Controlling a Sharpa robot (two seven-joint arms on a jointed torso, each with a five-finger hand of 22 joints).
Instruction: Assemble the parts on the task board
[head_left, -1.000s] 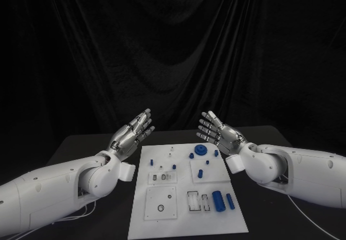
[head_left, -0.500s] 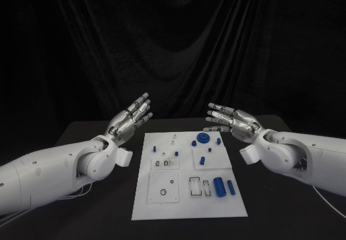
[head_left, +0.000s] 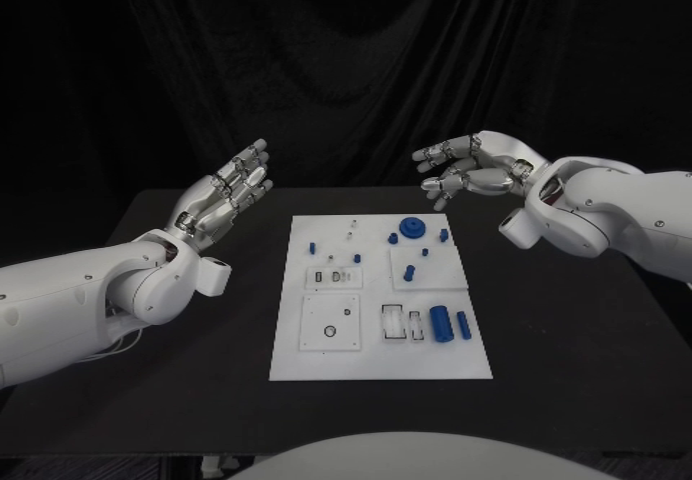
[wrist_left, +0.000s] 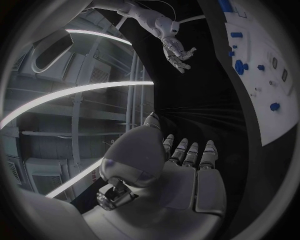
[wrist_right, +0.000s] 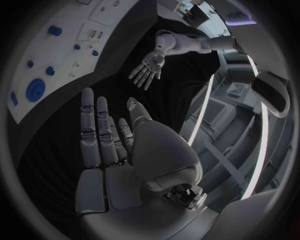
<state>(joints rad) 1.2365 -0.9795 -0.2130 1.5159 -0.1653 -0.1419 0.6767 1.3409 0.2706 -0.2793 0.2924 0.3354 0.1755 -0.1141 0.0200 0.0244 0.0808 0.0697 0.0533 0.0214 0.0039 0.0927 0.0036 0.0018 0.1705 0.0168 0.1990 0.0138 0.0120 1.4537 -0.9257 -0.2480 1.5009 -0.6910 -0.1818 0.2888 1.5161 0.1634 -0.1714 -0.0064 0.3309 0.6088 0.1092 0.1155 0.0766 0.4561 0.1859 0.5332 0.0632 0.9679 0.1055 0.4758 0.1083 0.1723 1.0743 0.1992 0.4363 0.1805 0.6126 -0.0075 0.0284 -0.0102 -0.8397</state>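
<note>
A: How far along is it?

B: Barely begun, I'd judge. The board (head_left: 381, 300) lies mid-desk (head_left: 173, 380) with its blue parts scattered. A gear (head_left: 414, 227) sits near the far edge, small pegs (head_left: 410, 272) are at mid-board, and two cylinders (head_left: 449, 324) lie loose at the near right. Nothing looks freshly seated, so nearly all the assembly is left.

A: And the hands?

B: The left hand (head_left: 228, 194) is raised off the board's far-left corner, fingers straight and apart, holding nothing. The right hand (head_left: 476, 166) hovers beyond the far-right corner, fingers loosely curved but apart, also empty.

A: Any change from a second ago?

B: The camera has tilted, so the whole picture shifted. Still, the right hand has turned from an upright open palm to fingers bent over toward the board. The parts lie as before.
</note>
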